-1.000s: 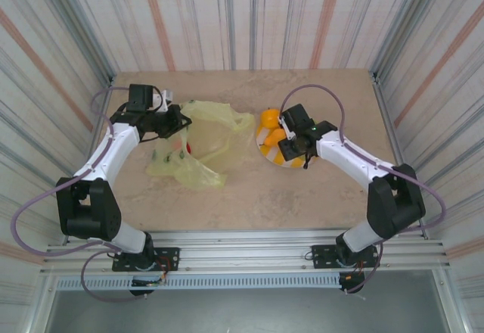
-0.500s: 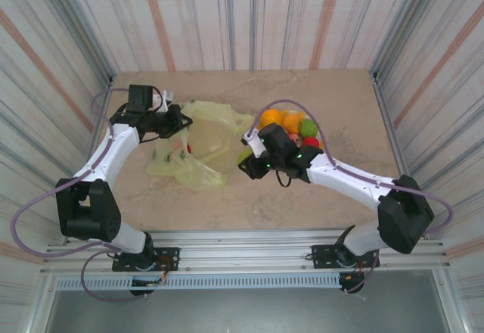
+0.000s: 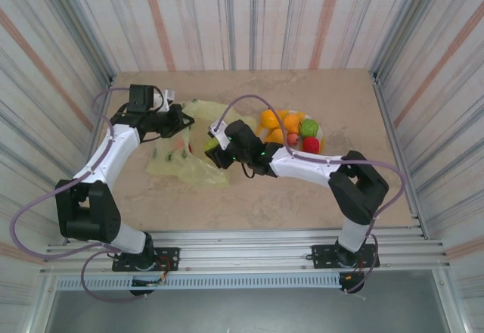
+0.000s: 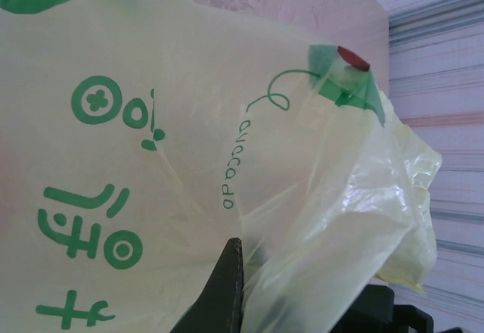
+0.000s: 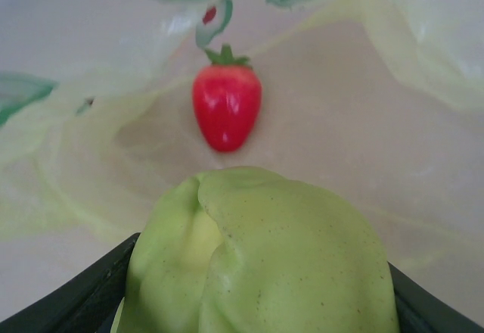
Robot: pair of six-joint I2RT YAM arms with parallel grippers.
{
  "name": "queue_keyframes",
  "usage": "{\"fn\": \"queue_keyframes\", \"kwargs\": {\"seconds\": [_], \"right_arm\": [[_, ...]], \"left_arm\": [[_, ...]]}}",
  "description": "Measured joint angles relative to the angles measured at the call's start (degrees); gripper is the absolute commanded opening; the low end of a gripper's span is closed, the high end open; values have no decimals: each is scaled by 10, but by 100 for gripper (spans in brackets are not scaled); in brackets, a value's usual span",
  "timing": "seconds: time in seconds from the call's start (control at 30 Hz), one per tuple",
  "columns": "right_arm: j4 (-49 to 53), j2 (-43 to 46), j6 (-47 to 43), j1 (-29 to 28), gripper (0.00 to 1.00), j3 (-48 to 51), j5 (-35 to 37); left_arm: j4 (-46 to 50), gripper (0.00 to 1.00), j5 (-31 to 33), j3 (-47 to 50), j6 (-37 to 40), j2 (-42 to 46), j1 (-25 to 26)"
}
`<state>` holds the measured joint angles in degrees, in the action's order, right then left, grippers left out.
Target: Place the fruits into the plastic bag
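The plastic bag (image 3: pixel 198 168) lies crumpled at the left centre, pale yellow-green with green prints (image 4: pixel 151 159). My left gripper (image 3: pixel 179 121) is shut on its upper edge, one dark finger (image 4: pixel 229 287) pinching the film and lifting the rim. My right gripper (image 3: pixel 215 154) sits at the bag's mouth, shut on a lumpy green fruit (image 5: pixel 257 257) that hides its fingertips. A red strawberry (image 5: pixel 227 107) lies inside the bag (image 5: pixel 68 174), just ahead of the green fruit. Several more fruits, among them an orange one (image 3: pixel 270 117), a green one (image 3: pixel 308 128) and a red one (image 3: pixel 311 144), remain on the plate.
The striped plate (image 3: pixel 321 133) stands right of centre behind my right forearm. Striped walls close in the table on the left, back and right. Bare tabletop (image 3: pixel 249 197) stretches along the near side in front of the bag.
My right arm has swung left from the plate to the bag's mouth, carrying the green fruit. The left arm has held still with the bag's edge.
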<state>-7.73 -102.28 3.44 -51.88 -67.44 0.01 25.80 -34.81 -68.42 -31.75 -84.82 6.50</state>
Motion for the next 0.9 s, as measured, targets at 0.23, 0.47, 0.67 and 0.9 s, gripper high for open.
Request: {"fn": "queue_keyframes", "kwargs": {"seconds": [0.23,0.47,0.67,0.9], "right_arm": [[-83,-76,27,0,62,-42,67],[-111,-128,107,2,63,-80,138],[-111,-175,176,3,67,-125,148],[-96,-205,210,6,76,-154,117]], "left_arm": [[-2,0,-14,0,-5,0,3],[-8,0,-31,0,-16,0,3],[-13,0,-34,0,-19,0,3],[-17,0,-37,1,-22,0,3]]}}
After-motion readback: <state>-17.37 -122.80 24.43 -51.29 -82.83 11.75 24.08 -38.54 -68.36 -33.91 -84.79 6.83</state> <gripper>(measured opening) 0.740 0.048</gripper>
